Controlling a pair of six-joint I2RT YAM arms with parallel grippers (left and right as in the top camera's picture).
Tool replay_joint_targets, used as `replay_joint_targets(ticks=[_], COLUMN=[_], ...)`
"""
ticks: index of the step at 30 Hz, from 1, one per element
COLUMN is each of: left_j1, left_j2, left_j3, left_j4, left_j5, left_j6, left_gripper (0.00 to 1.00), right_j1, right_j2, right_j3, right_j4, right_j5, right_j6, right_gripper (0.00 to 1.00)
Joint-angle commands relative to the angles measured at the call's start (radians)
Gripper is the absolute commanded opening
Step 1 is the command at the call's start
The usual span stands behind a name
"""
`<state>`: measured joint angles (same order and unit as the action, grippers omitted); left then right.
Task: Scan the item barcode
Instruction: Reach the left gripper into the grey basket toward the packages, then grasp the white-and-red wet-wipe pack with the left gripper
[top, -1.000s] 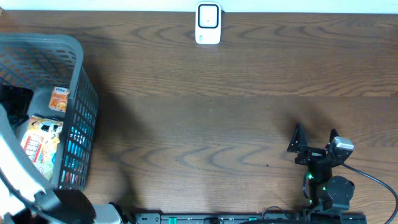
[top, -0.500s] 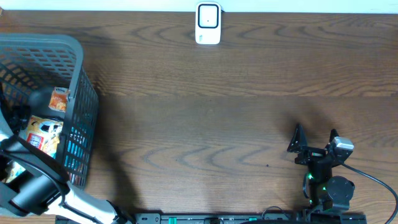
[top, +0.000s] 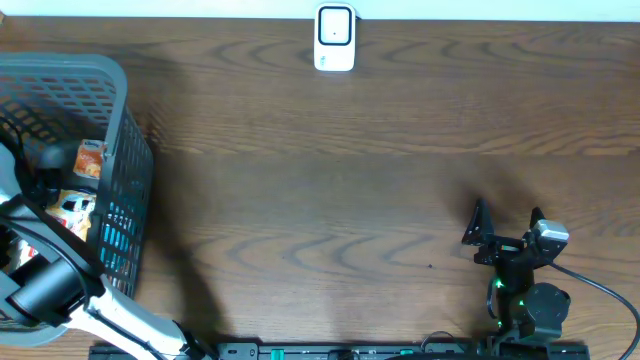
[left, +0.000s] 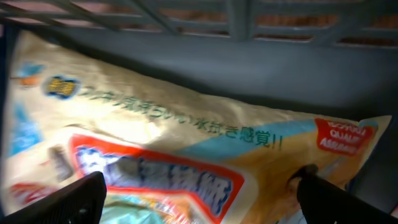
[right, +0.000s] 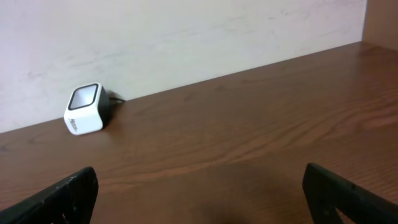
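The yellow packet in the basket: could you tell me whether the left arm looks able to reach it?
Probably yes: the left gripper is open inside the basket, right over the yellow packet, with nothing between them.

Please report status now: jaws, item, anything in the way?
Left gripper jaws open at bag in basket. Right gripper jaws open, empty. Basket wall between bag and scanner.

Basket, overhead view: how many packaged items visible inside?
2. A small orange packet lies by the basket's right wall; a larger printed bag lies just in front of it, toward the robot. The left arm covers part of the basket, so more may be hidden.
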<state>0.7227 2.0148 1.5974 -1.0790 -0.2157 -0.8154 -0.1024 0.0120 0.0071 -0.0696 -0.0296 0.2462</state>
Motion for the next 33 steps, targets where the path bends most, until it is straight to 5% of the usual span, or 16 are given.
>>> replay_joint_targets(ticks=[1, 6, 8, 11, 12, 18, 31, 32, 33], left_j1=[-0.005, -0.026, -0.032, -0.034, -0.034, -0.034, -0.034, -0.033, -0.033], left_j2=[0.026, 0.026, 0.026, 0.026, 0.026, -0.041, -0.545, -0.562, -0.571], left_j3=[-0.069, -0.183, -0.223, -0.25, -0.25, -0.193, 0.011, 0.011, 0.01], left_j4=[0.061, 0.15, 0.166, 0.163, 0.153, 0.105, 0.05, 0.044, 0.029], left_j5=[0.029, 0.029, 0.028, 0.023, 0.021, 0.02, 0.019, 0.015, -0.002], left_j6=[-0.01, -0.01, -0.01, -0.008, 0.002, 0.134, 0.134, 0.134, 0.124], left_gripper=[0.98, 0.97, 0.73, 0.14, 0.08, 0.07, 0.07, 0.1, 0.39], right_j1=[0.006, 0.006, 0.006, 0.006, 0.006, 0.006, 0.006, 0.006, 0.006], right_j2=[-0.006, -0.006, -0.006, -0.006, -0.005, -0.005, -0.006, -0.006, -0.006], right_j3=[-0.002, -0.002, -0.002, -0.002, -0.002, -0.002, -0.002, -0.002, -0.002], right_j4=[-0.003, -0.003, -0.003, -0.003, -0.003, -0.003, -0.003, -0.003, -0.003], right_j5=[0.002, 0.002, 0.001, 0.002, 0.001, 0.001, 0.002, 0.002, 0.001], right_j6=[0.011, 0.011, 0.011, 0.011, 0.011, 0.011, 0.011, 0.011, 0.011], right_gripper=[0.99, 0.99, 0.99, 0.99, 0.99, 0.99, 0.99, 0.99, 0.99])
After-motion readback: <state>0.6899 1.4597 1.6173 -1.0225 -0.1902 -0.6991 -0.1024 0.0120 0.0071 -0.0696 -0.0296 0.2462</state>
